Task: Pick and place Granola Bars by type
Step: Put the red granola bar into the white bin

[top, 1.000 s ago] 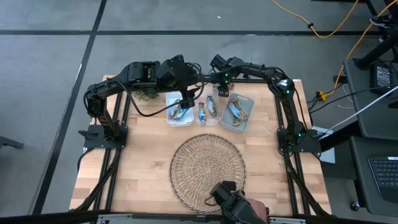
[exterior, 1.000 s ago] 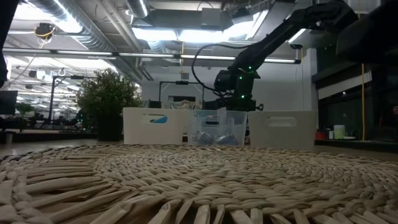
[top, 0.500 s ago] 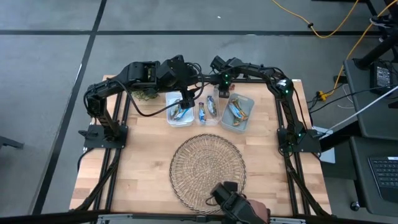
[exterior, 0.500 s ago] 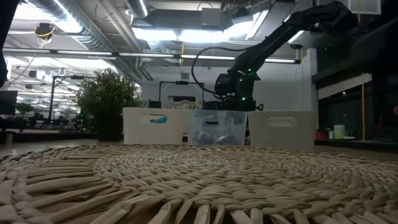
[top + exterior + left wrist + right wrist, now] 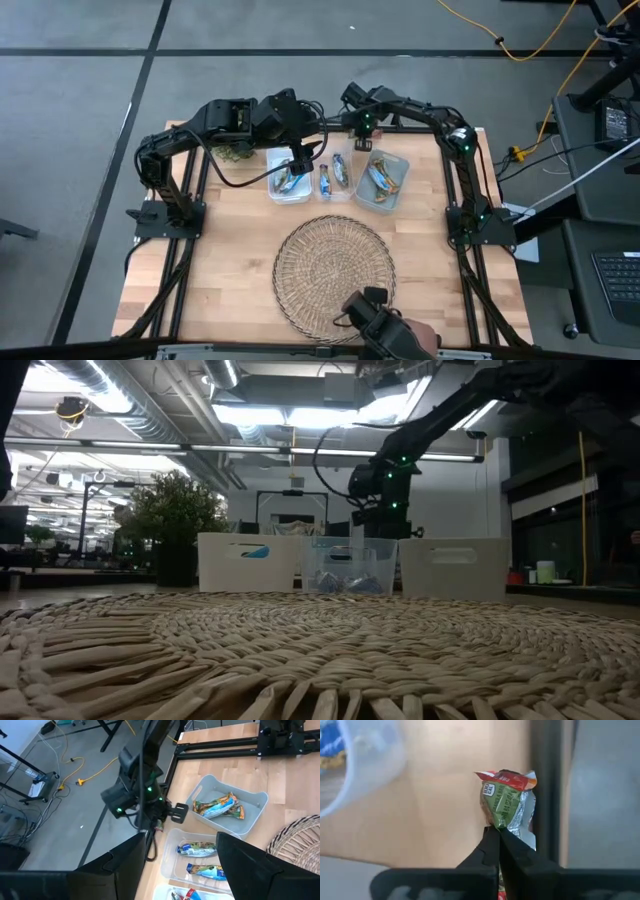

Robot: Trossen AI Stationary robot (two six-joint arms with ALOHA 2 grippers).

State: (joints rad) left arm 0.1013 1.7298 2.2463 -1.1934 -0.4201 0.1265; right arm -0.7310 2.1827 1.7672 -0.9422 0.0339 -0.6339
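Upper centre of the overhead frame, the left gripper [image 5: 297, 166] hangs spread wide over the left-hand bin [image 5: 287, 176]. Right of it, the right gripper [image 5: 498, 831] pinches a green-wrapped granola bar [image 5: 506, 800] low over the table's far edge, presumably carrying it to the bin [image 5: 382, 182] holding matching bars.

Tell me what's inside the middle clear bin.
The middle bin holds two blue-wrapped granola bars lying flat. Both are in clear view from above.
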